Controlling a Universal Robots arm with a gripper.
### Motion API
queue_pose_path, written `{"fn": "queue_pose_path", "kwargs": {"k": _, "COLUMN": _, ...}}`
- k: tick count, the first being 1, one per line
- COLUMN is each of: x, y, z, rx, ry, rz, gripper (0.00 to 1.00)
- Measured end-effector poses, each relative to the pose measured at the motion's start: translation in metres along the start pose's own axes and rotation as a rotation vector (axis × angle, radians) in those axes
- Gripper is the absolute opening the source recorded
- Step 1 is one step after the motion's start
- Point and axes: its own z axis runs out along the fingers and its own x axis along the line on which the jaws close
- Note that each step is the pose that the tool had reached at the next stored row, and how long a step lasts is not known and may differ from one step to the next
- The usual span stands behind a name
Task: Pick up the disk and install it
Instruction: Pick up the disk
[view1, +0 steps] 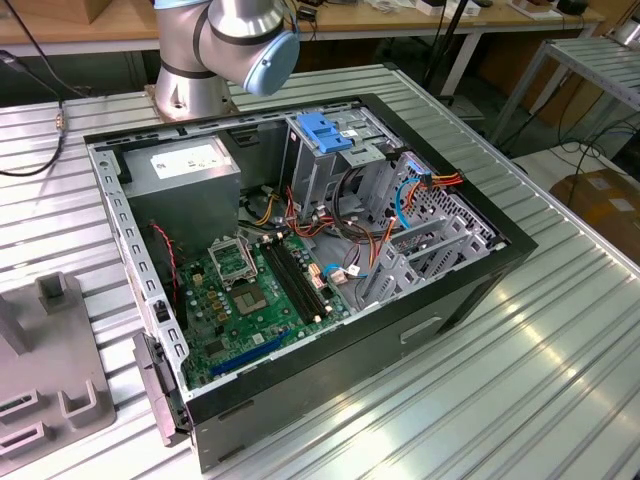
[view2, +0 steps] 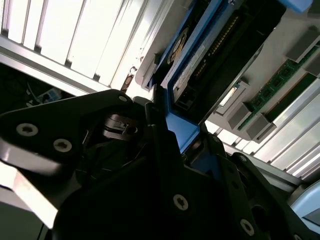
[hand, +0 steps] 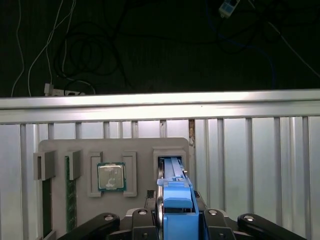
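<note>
My gripper (view2: 181, 134) is shut on the blue plastic bracket of the disk (view2: 210, 55); its black fingers (view2: 155, 117) press on both sides of the frame. The disk stands on edge, showing its black body and a pale label. In the first wrist view the disk's blue edge (hand: 176, 200) runs from my gripper (hand: 176, 222) to a narrow slot (hand: 172, 164) in a grey holder plate (hand: 140, 147). I cannot tell whether the disk still sits in that slot or hangs just above it.
The holder plate also carries a square processor (hand: 111, 176) and a green memory stick (hand: 70, 192). The exterior view shows the open computer case (view1: 460, 290), its grey drive cage with a blue latch (view1: 325, 130), the power-supply box (view1: 185, 165), the motherboard (view1: 255, 290) and the arm's base (view1: 215, 50).
</note>
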Motion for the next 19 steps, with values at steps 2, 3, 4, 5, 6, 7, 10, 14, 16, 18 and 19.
{"fn": "queue_pose_path", "kwargs": {"k": 2, "x": 0.0002, "y": 0.0001, "z": -0.0046, "rx": 0.0000, "ry": 0.0000, "rz": 0.000, "gripper": 0.37}}
{"fn": "queue_pose_path", "kwargs": {"k": 3, "x": 0.0003, "y": 0.0001, "z": -0.0073, "rx": -0.0001, "ry": 0.0001, "rz": 0.000, "gripper": 0.37}}
{"fn": "queue_pose_path", "kwargs": {"k": 4, "x": 0.0003, "y": 0.0001, "z": -0.0095, "rx": -0.0001, "ry": 0.0000, "rz": 0.000, "gripper": 0.37}}
{"fn": "queue_pose_path", "kwargs": {"k": 5, "x": 0.0005, "y": 0.0001, "z": -0.0128, "rx": 0.0000, "ry": 0.0000, "rz": 0.000, "gripper": 0.37}}
{"fn": "queue_pose_path", "kwargs": {"k": 6, "x": 0.0006, "y": 0.0002, "z": -0.0154, "rx": -0.0001, "ry": 0.0001, "rz": 0.000, "gripper": 0.37}}
{"fn": "queue_pose_path", "kwargs": {"k": 7, "x": 0.0007, "y": 0.0003, "z": -0.0189, "rx": -0.0002, "ry": 0.0000, "rz": 0.000, "gripper": 0.37}}
{"fn": "queue_pose_path", "kwargs": {"k": 10, "x": 0.0010, "y": 0.0003, "z": -0.0278, "rx": -0.0001, "ry": 0.0000, "rz": 0.000, "gripper": 0.37}}
{"fn": "queue_pose_path", "kwargs": {"k": 14, "x": 0.0013, "y": 0.0005, "z": -0.0367, "rx": 0.0000, "ry": 0.0000, "rz": 0.000, "gripper": 0.37}}
{"fn": "queue_pose_path", "kwargs": {"k": 16, "x": 0.0015, "y": 0.0005, "z": -0.0411, "rx": -0.0001, "ry": 0.0000, "rz": 0.000, "gripper": 0.37}}
{"fn": "queue_pose_path", "kwargs": {"k": 18, "x": 0.0016, "y": 0.0005, "z": -0.0446, "rx": -0.0001, "ry": 0.0000, "rz": 0.000, "gripper": 0.37}}
{"fn": "queue_pose_path", "kwargs": {"k": 19, "x": 0.0017, "y": 0.0006, "z": -0.0475, "rx": -0.0001, "ry": 0.0000, "rz": 0.000, "gripper": 0.37}}
